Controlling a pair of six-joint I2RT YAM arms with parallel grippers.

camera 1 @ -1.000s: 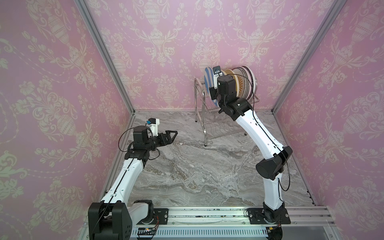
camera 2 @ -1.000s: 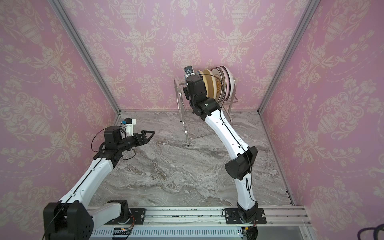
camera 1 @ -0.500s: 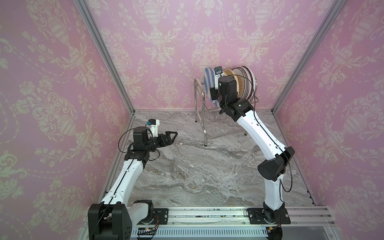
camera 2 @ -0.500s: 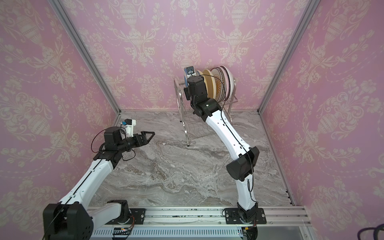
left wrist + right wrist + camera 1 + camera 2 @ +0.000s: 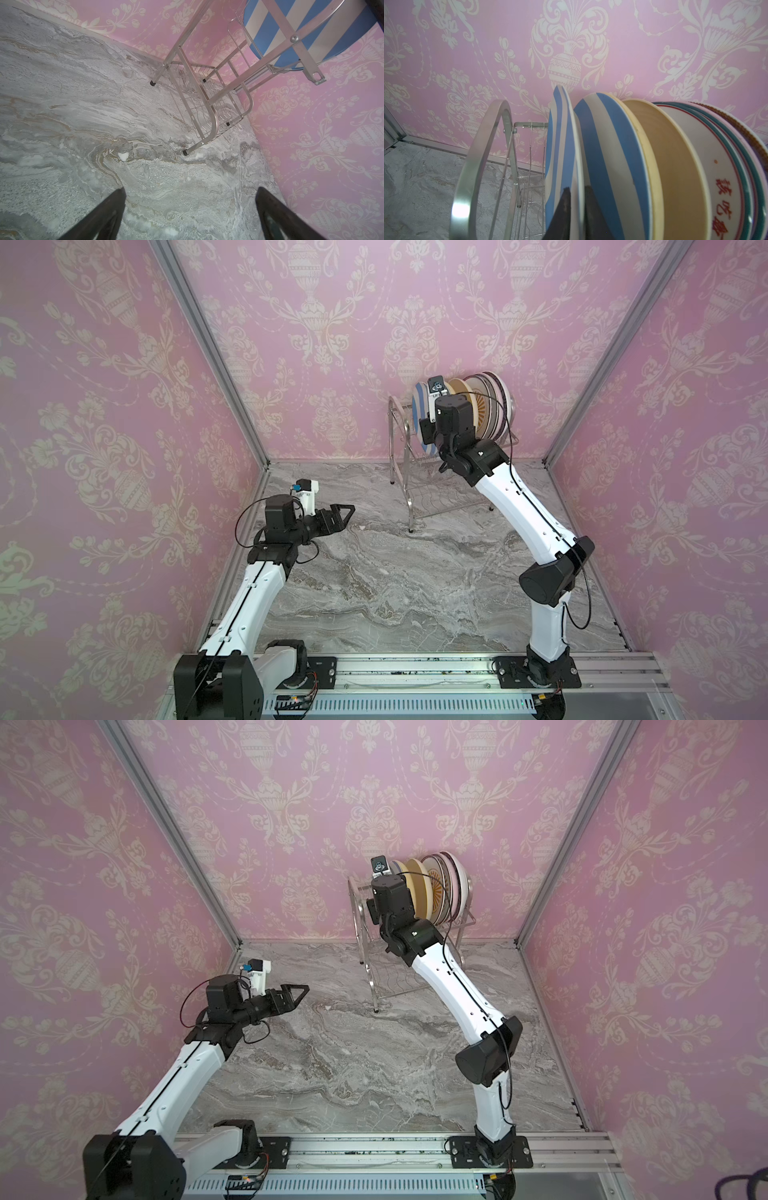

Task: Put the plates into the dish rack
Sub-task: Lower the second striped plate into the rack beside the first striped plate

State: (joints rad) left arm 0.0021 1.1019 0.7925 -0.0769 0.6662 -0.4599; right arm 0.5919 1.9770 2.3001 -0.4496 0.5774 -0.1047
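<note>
One grey marble tabletop [image 5: 374, 593] spreads beneath both arms. No plate lies on it in both top views, so the loading looks all but finished. The dish rack [image 5: 463, 207] stands at the far edge, below and ahead of the right claw [image 5: 577, 193] and well apart from the left claw [image 5: 191, 189]. Its curved side frame rises just beside the right claw, on the side away from the row. The plates [image 5: 490, 406] stand on edge in the upper tier, packed face to face beyond the right claw, presumably because the slots hold a plate upright only when it goes in rim first. The lower shelf, seen from the left wrist, carries none. The one at the claw, a blue-and-cream striped plate [image 5: 562, 158], takes the open end of the row beside a second striped plate [image 5: 604, 149]. The right claw comes at it nearly level from the front, probably because only the near rim is reachable between such close neighbours. Its fingers straddle that rim, one against each face; whether they press or have let go I cannot tell. The left claw hangs empty with its fingers wide apart, low over the tabletop, likely parked there so the right arm has room.
</note>
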